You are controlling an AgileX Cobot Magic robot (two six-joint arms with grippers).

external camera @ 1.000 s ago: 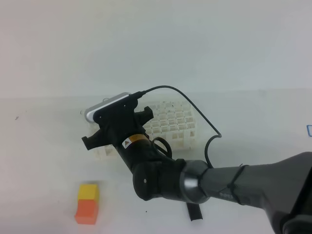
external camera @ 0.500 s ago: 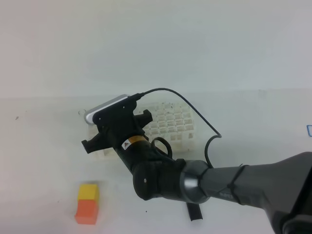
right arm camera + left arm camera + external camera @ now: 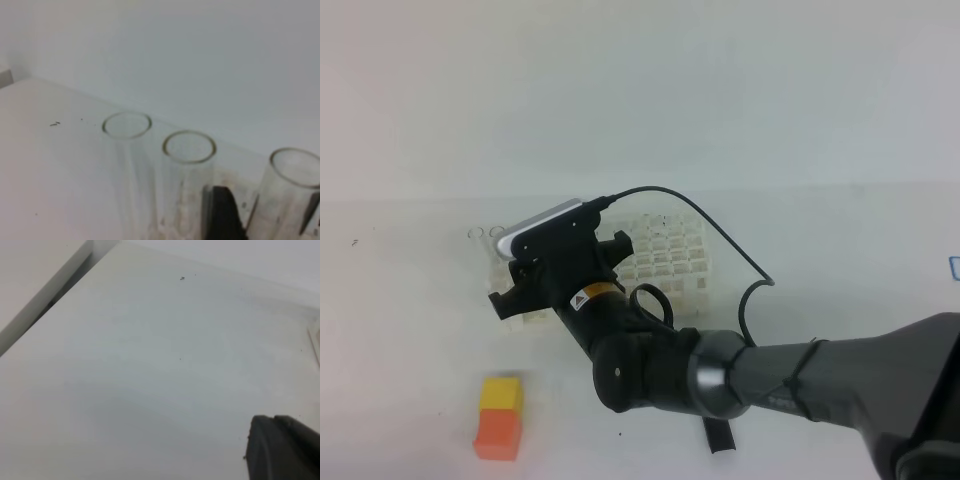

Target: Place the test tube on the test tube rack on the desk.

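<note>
The right gripper [image 3: 262,212] stood spread around the clear glass test tube [image 3: 292,195], upright in the white plastic grid rack [image 3: 670,255] at its left end. Release looked in hand; next, a straight lift clear of neighbouring tubes.

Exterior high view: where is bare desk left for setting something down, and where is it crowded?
Free: the plain white desk left of the white plastic grid rack, above the yellow-and-orange block; also the stretch right of the rack. Crowded: the rack's left end, where the black right arm overhangs the clear tubes standing there.
</note>
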